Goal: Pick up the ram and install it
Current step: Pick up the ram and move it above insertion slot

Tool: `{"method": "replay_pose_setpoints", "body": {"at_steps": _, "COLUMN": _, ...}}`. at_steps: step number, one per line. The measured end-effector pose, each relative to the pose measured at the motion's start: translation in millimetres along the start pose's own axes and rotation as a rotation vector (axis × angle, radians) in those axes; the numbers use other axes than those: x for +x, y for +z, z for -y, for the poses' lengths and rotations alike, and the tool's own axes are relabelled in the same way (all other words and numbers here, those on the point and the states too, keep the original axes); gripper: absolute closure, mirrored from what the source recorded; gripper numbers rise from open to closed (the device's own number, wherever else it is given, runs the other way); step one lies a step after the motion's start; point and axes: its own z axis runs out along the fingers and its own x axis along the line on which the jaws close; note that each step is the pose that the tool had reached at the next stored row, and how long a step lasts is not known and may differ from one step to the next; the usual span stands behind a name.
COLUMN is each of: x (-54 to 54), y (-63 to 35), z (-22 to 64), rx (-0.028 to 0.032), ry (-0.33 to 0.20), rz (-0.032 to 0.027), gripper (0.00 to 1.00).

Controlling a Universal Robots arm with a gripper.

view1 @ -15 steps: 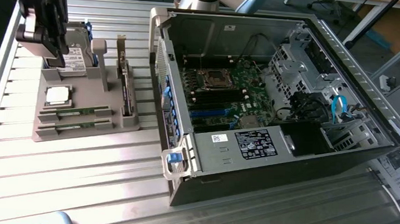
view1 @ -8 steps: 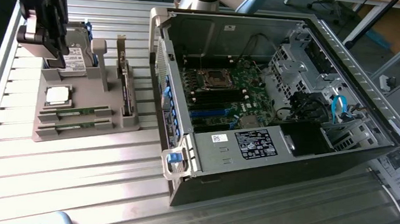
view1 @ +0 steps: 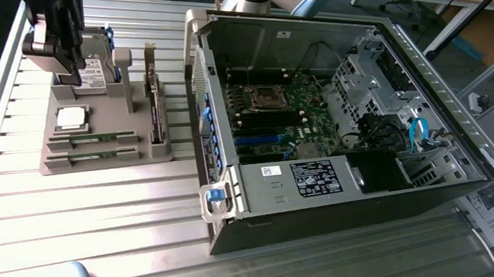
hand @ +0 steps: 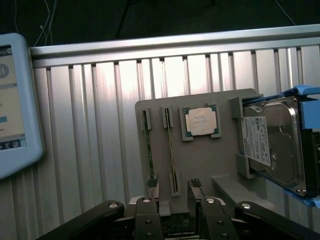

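Observation:
Two green ram sticks [view1: 92, 138] lie edge-up in parallel slots of a grey holder tray [view1: 99, 168] at the exterior view's left. In the wrist view one ram stick [hand: 171, 150] runs in line with the gap between my fingers, and the other [hand: 146, 145] lies beside it. My black gripper [view1: 63, 56] hangs above the far end of the tray, near the hard drive. The gripper [hand: 174, 190] is open with nothing between its fingertips [hand: 152, 186], and it is clear of the sticks.
The tray also holds a silver processor chip [hand: 200, 121], a hard drive [hand: 272, 142] in a blue frame and an upright expansion card [view1: 154, 110]. An open computer case [view1: 343, 118] with its motherboard [view1: 274, 114] lies at the exterior view's right. A tablet screen [hand: 15, 100] stands beside the tray.

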Motion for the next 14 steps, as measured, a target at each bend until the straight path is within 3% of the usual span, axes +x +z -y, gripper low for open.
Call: {"method": "replay_pose_setpoints", "body": {"at_steps": 14, "x": 0.0, "y": 3.1, "z": 0.1, "rx": 0.0000, "ry": -0.009, "rz": -0.0003, "gripper": 0.64}}
